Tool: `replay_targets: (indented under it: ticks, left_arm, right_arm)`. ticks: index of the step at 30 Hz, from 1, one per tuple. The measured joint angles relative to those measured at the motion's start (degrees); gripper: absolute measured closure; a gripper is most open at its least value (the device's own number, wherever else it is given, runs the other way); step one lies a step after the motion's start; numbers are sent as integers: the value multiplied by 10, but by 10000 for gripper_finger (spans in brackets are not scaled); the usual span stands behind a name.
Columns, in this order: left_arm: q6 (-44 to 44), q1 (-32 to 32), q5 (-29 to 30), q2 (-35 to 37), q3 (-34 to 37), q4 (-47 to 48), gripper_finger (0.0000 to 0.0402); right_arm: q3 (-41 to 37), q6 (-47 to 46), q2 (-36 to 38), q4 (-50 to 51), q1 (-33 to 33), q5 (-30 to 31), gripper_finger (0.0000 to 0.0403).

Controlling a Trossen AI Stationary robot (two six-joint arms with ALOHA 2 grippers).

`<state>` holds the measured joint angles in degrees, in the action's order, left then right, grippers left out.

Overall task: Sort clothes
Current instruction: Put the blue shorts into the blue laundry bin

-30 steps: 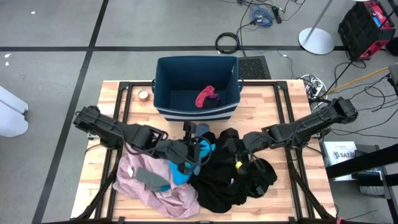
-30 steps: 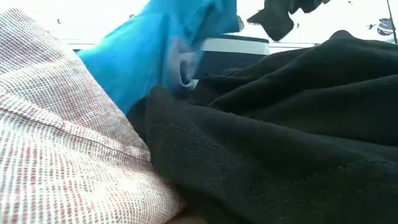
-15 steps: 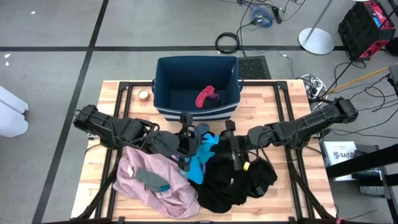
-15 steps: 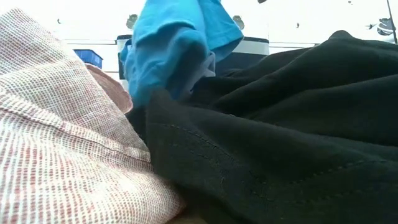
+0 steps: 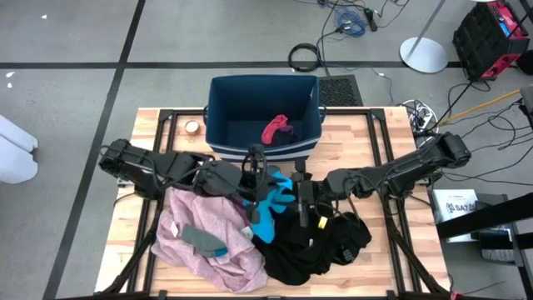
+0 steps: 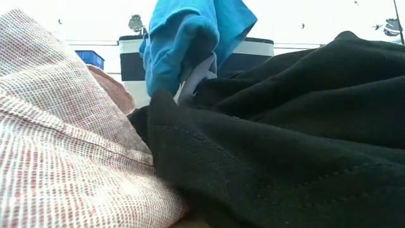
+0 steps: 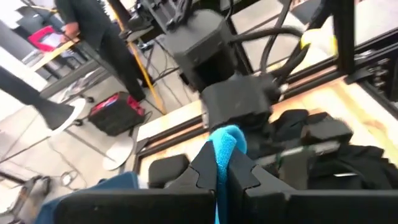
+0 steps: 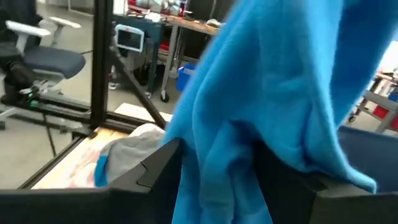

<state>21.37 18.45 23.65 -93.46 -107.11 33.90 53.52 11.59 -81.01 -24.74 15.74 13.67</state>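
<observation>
A teal garment (image 5: 271,200) hangs from my left gripper (image 5: 259,169), which is shut on it just in front of the dark blue bin (image 5: 218,117). The garment also shows in the low view (image 6: 190,38). My right gripper (image 5: 300,197) is open beside it, and its fingers stand on either side of the hanging teal cloth (image 8: 249,124). A maroon piece (image 5: 275,129) lies in the bin. The pale pink garment (image 5: 208,242), with a grey-blue piece (image 5: 198,239) on it, and the black garments (image 5: 312,242) lie heaped on the table. My left gripper pinches a bunched fold of the teal garment (image 7: 225,144) between its two fingers. The fold sticks out past the fingertips. The rest hangs slack below the gripper, and its lower end reaches the clothes pile (image 6: 166,88). My right gripper touches the teal cloth.
A small roll of tape (image 5: 192,127) lies left of the bin. Table frame rails run along both sides. People and equipment stand in the room beyond the table (image 7: 93,37).
My left gripper has moved toward the far edge and the bin, drawing the teal garment up off the pile so that it hangs bunched below it. My right gripper has moved toward the table's left, up to the teal garment.
</observation>
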Motion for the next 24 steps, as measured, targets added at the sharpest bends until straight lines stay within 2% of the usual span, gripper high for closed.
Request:
replay_targets:
  ticks: [2,4,6,8,10,16,20,24]
  left_arm:
    - [0,-2,-7,0,1,0,394]
    - [0,-3,-7,0,2,1,389]
    - [0,-3,-7,0,2,1,387]
    - [0,-3,-8,0,2,5,386]
    - [0,-3,-7,0,2,19,385]
    - [-14,-4,20,0,3,98,383]
    - [-57,-4,22,0,3,152,383]
    - [-93,1,23,3,3,198,381]
  right_arm:
    - [0,-8,-9,-16,-4,8,224]
    - [0,-7,-14,-21,-4,31,249]
    - [0,1,-15,-19,-4,45,294]
    - [0,3,-13,-20,-4,42,356]
    - [0,19,-10,-20,-2,40,388]
    - [0,22,20,-13,5,44,400]
    - [0,21,52,16,5,48,401]
    - [0,27,85,60,12,98,402]
